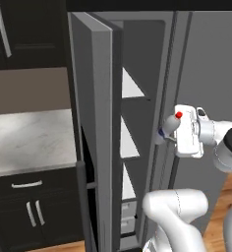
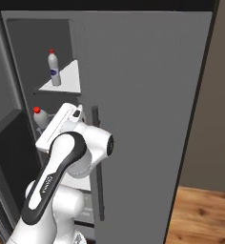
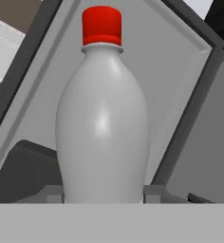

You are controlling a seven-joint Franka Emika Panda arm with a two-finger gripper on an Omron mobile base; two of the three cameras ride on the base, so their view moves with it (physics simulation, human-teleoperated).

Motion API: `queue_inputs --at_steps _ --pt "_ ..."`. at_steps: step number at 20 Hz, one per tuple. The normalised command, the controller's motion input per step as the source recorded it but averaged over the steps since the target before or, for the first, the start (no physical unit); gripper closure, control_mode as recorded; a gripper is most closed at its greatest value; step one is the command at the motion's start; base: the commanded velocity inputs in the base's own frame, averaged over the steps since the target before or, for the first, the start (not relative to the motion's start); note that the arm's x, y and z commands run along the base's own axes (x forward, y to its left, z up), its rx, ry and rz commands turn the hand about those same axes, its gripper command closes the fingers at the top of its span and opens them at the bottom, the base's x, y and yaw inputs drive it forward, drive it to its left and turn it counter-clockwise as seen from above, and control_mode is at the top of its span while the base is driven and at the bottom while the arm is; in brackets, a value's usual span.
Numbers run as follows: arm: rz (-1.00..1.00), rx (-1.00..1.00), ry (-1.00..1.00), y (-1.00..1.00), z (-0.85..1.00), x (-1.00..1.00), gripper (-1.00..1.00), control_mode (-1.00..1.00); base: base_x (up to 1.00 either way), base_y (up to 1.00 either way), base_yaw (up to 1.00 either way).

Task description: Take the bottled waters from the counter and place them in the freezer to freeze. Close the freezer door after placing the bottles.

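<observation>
One bottled water, opaque white with a red cap and a blue label, stands upright on an upper white shelf inside the freezer. The other bottle is off the shelves at mid-height, at the freezer's opening and below that shelf, its cap tilted up. My gripper is shut on its lower body. The freezer door stands wide open to the left. The marble counter lies left of the door.
The fridge's plain right door is closed, its vertical handle just behind my arm. Lower white shelves and drawers are stacked in the freezer. Dark cabinets sit under the counter. Wood floor lies to the right.
</observation>
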Motion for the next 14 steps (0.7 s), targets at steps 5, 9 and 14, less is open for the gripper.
queue_inputs --at_steps 5,9,14 --pt "-0.03 0.00 0.00 0.05 0.05 0.06 1.00 -1.00 0.34 0.03 -0.03" --pt "-0.21 0.00 0.00 0.23 0.42 0.00 1.00 -1.00 0.00 0.00 0.00" --pt "-0.30 0.00 0.00 0.29 0.56 -0.01 1.00 -1.00 0.00 0.00 0.00"
